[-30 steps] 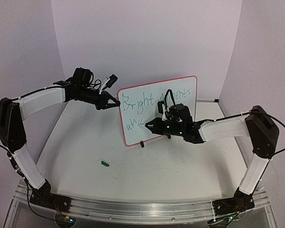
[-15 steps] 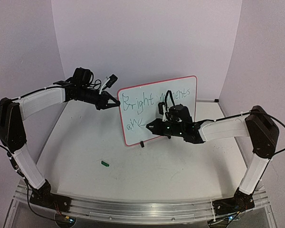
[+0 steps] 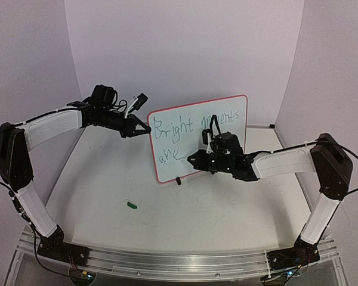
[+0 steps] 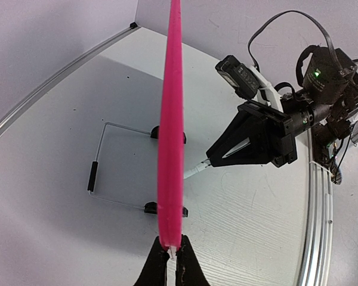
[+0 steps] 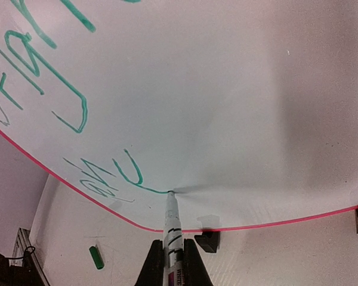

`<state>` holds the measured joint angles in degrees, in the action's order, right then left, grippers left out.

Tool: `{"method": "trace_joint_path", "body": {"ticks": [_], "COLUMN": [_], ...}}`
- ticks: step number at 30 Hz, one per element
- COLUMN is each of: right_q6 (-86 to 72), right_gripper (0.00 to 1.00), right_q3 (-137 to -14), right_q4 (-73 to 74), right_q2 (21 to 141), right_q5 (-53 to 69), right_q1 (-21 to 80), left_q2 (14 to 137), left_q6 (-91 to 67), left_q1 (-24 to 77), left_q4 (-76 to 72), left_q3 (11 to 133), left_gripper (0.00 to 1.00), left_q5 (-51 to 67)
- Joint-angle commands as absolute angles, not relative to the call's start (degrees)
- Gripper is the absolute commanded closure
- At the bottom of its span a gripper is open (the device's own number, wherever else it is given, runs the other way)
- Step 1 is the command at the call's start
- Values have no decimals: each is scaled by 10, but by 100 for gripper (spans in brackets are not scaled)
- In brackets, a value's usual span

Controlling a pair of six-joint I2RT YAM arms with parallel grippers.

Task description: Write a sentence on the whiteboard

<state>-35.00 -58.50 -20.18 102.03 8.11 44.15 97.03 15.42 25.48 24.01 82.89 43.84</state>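
1. The whiteboard (image 3: 198, 138) stood upright near the middle back of the worktop (image 3: 101, 179), resting on two black clip feet (image 5: 207, 241), with a thin wire stand behind it.
2. Green handwriting covered part of its face. The top line read "Bright moments", and a shorter line had been started beneath it at the lower left.
3. The left claw (image 4: 170, 253) was clenched on the board's pink rim at its left edge, its fingers pinching the thin border.
4. The right claw (image 5: 172, 253) was clenched around a white marker (image 5: 172, 229), which pointed at the board's face.
5. The marker's tip touched the board at the end of a green stroke in the lower line, just above the bottom rim.
6. A small green cap (image 3: 131, 205) lay on the worktop, well apart from the board, toward the front left.
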Motion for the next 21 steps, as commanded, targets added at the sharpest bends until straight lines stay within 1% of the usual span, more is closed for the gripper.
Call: {"method": "trace_joint_path", "body": {"ticks": [1,8,21], "right_q6": [-346,-343,-354], "right_gripper": [100,100,100], "right_q3": [-573,-562,-577], "right_q4": [-221,-232,-232], "right_q2": [976,954,983], "right_q5": [43,78,97], "right_q1": [435,428,408], "left_q2": [979,980,981], "left_q6": [161,161,162], "left_q1": [269,269,269], "left_q4": [284,284,285], "left_q3": [839,839,839], "left_gripper": [100,100,100], "left_q5": [450,450,448]}}
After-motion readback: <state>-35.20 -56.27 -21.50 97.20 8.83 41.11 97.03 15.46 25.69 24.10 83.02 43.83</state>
